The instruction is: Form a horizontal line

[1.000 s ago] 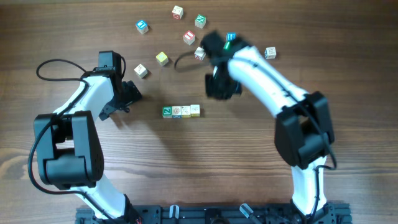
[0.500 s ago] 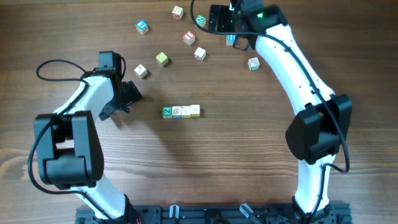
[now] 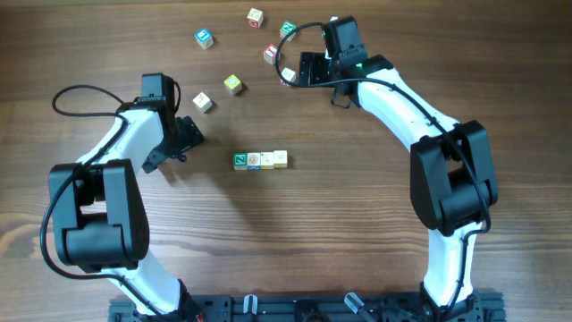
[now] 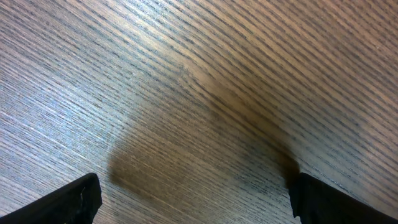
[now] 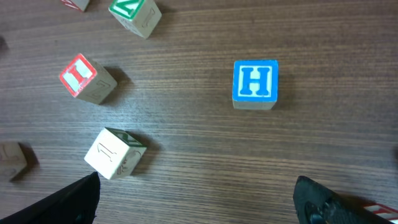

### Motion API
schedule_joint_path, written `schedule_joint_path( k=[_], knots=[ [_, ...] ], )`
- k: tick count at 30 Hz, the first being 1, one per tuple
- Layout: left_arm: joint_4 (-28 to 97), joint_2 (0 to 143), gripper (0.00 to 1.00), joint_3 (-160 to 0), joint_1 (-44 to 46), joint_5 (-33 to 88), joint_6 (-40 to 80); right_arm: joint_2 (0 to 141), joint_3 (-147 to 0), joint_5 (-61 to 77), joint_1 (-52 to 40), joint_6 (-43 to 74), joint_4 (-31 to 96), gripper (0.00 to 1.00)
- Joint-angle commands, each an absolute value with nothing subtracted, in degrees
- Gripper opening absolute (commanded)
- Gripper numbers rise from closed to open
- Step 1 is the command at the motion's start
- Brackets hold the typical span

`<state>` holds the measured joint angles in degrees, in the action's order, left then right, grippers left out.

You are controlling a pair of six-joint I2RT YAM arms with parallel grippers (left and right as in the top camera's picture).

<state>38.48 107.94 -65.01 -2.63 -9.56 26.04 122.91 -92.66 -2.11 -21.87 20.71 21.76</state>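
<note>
One horizontal line (image 3: 261,160) apart from left fingers (image 4: 68,202), farther from right fingers (image 5: 68,200).

Free room is left below the horizontal line (image 3: 261,160).
Above it, passage is narrowed by loose cubes (image 3: 233,84) and the right gripper (image 3: 302,69); leftward, by the left gripper (image 3: 185,143).

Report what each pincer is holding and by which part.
Nothing is held. The left pincer is open over the table. The right pincer is open above loose cubes, touching none.
</note>
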Motion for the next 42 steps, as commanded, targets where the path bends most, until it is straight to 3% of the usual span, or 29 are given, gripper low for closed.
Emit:
schedule_joint_path(
  k=[1, 7, 11, 21, 22, 25, 29, 34, 37, 42],
  knots=[
    [38.6, 108.6, 1.0, -64.7, -2.5, -9.9, 26.2, 123.5, -91.4, -1.5, -22.0, 21.7, 22.9, 0.98],
    [38.6, 108.6, 1.0, -64.7, -2.5, -9.9, 26.2, 123.5, -91.4, -3.9, -21.9, 21.6, 26.3, 0.93],
    [38.6, 108.6, 1.0, -64.7, -2.5, -9.9, 26.2, 123.5, -91.4, -14.4, -21.0, 20.7, 31.6, 0.99],
    [38.6, 108.6, 1.0, -64.7, -2.5, -9.9, 26.2, 123.5, -86.8, -8.6, -17.3, 19.0, 33.0, 1.0],
    [38.6, 108.6, 1.0, -64.7, -2.5, -9.9, 26.2, 123.5, -85.8, -7.6, -17.3, 19.1, 32.1, 0.96],
    [38.6, 108.6, 1.0, -64.7, -2.5, -9.9, 26.2, 123.5, -84.7, -7.7, -17.3, 19.0, 30.6, 0.65],
    [38.6, 108.6, 1.0, -64.7, -2.5, -9.9, 26.2, 123.5, -84.7, -7.7, -17.3, 19.1, 29.2, 0.64],
    [38.6, 108.6, 1.0, -64.7, -2.5, -9.9, 26.2, 123.5, -84.7, -7.9, -17.3, 19.0, 29.5, 0.64],
    [38.6, 108.6, 1.0, -64.7, -2.5, -9.9, 26.2, 123.5, -84.7, -14.8, -17.3, 18.5, 27.9, 0.81],
    [38.6, 108.6, 1.0, -64.7, -2.5, -9.9, 26.2, 123.5, -84.7, -14.8, -17.2, 14.9, 27.3, 0.97]
  ],
)
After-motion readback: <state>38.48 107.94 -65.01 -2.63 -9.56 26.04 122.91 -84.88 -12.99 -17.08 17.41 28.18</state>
